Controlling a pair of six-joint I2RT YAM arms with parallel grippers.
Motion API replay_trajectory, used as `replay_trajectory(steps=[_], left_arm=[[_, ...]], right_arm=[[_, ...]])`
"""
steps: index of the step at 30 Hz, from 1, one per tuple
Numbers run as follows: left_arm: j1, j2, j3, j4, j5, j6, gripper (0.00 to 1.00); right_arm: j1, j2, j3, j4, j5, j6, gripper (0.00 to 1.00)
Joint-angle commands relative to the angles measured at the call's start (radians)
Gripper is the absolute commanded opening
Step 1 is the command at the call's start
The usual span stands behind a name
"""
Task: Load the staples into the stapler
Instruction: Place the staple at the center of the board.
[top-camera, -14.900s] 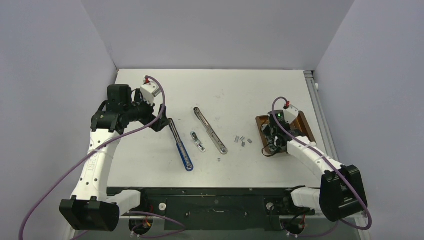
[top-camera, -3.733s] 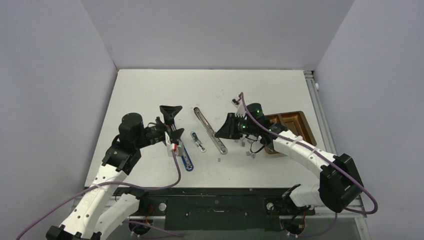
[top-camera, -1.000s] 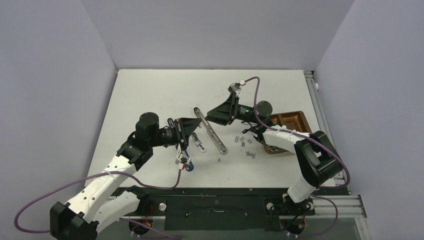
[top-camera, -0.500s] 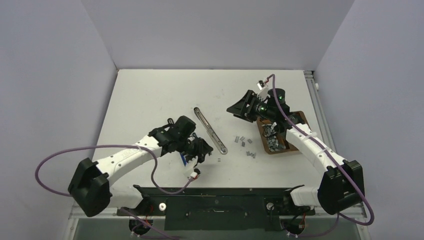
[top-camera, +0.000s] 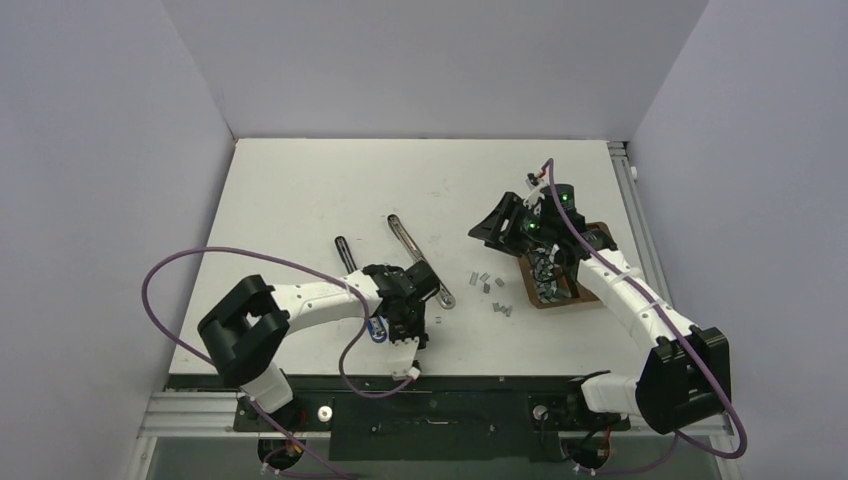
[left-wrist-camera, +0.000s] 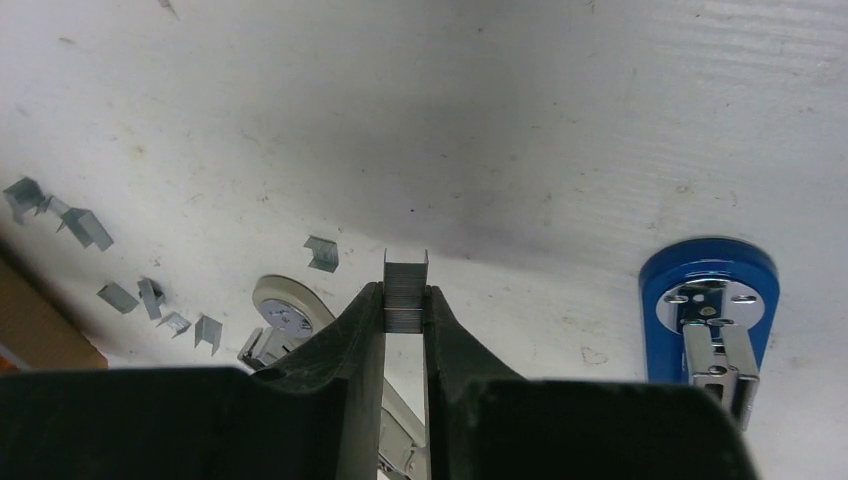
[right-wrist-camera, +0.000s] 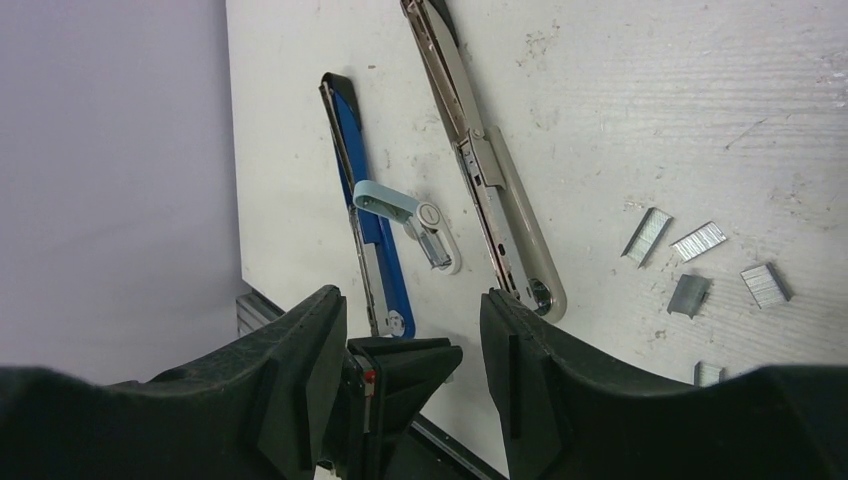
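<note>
Two long staplers lie on the table: a blue one (top-camera: 352, 268) (right-wrist-camera: 365, 215) and a beige one with a metal channel (top-camera: 420, 262) (right-wrist-camera: 490, 175). A short silvery strip of staples (left-wrist-camera: 405, 290) is pinched between my left gripper's (left-wrist-camera: 404, 300) (top-camera: 405, 312) fingers, above the table between the blue end (left-wrist-camera: 708, 300) and the beige end (left-wrist-camera: 283, 314). Several loose staples (top-camera: 487, 284) (right-wrist-camera: 697, 241) lie right of the beige stapler. Hanging above them, near the tray, my right gripper (top-camera: 492, 228) (right-wrist-camera: 410, 300) is open and empty.
A brown wooden tray (top-camera: 597, 234) holding more staples stands at the right, under the right arm. A pale blue-green piece with a white round end (right-wrist-camera: 410, 215) lies between the two long staplers. The left arm's purple cable loops over the table's left side.
My left gripper has swung right and toward the near edge, ending between the blue and beige ends. The right gripper has drawn back slightly toward the tray.
</note>
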Motion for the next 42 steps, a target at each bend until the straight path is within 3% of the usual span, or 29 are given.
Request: replay_trajectory(steps=[1,12,25,29,37,42], left_arm=[[-0.045,0.043,0.059,-0.021,-0.121,0.173,0.0],[-0.135,0.121,0.083,0.012,-0.208,0.049,0.0],[-0.143,0.123,0.076,-0.012,-0.226,0.019,0.3],[-0.147,0.114,0.068,0.001,-0.228,0.005,0.31],[-0.132,-0.018,0.044,0.116,-0.292,-0.102,0.44],[-0.113,-0.202,0.041,0.047,-0.297,-0.201,0.45]], right_arm=[[-0.01,-0.048,-0.015,0.009,-0.001,-0.024,0.51],[-0.013,-0.066,-0.037,0.003,0.011,-0.045,0.51],[-0.029,-0.073,-0.042,-0.008,-0.018,-0.056,0.52],[-0.034,-0.076,-0.047,-0.013,-0.022,-0.059,0.52],[-0.018,-0.108,-0.045,-0.078,0.074,-0.137,0.53],[0.087,-0.126,-0.042,-0.123,0.25,-0.191,0.61]])
